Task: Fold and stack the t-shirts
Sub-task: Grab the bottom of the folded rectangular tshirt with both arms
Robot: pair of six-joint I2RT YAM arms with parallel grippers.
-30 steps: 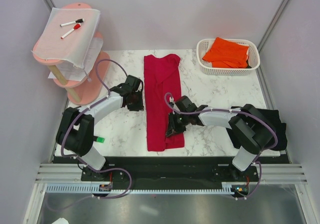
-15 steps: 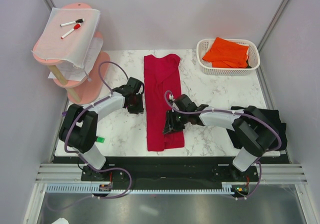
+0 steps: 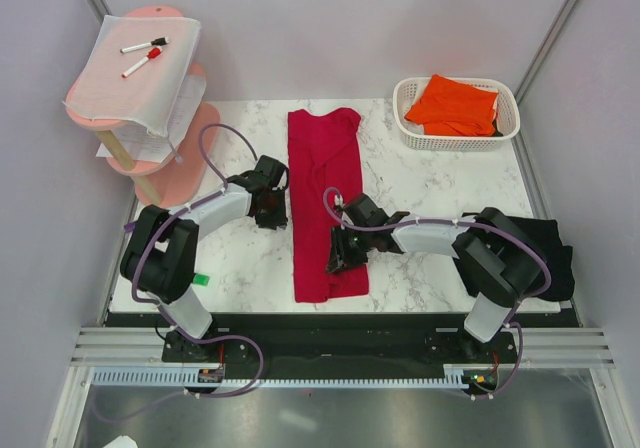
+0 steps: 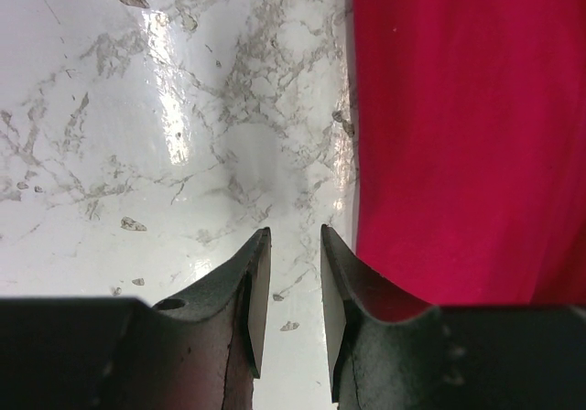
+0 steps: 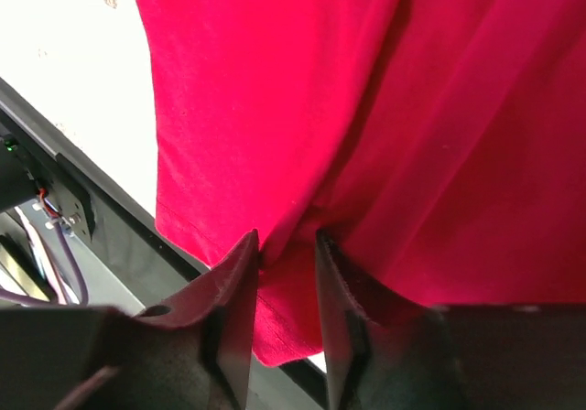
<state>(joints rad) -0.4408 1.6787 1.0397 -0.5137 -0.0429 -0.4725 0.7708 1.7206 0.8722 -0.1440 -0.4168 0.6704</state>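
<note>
The crimson red t-shirt (image 3: 320, 168) lies on the marble table as a long narrow strip, folded lengthwise. My left gripper (image 3: 270, 213) sits low over bare marble just off the shirt's left edge; in the left wrist view its jaws (image 4: 295, 236) stand a little apart with nothing between them and the red t-shirt (image 4: 467, 135) lies to their right. My right gripper (image 3: 338, 261) is over the strip's near right part. In the right wrist view its jaws (image 5: 287, 238) stand apart over the red t-shirt (image 5: 366, 90), a raised fold touching the left finger. The orange t-shirt (image 3: 455, 105) lies in the basket. The black t-shirt (image 3: 553, 253) lies at the right edge.
A white basket (image 3: 456, 143) stands at the back right. A pink tiered stand (image 3: 165, 183) with a white sheet and marker pens (image 3: 140, 73) stands at the back left. A small green object (image 3: 200, 279) lies near the left arm's base. The table's front edge (image 5: 110, 199) is close.
My right gripper has stayed in place over the red shirt and its jaws have widened. The left gripper has moved a little lower.
</note>
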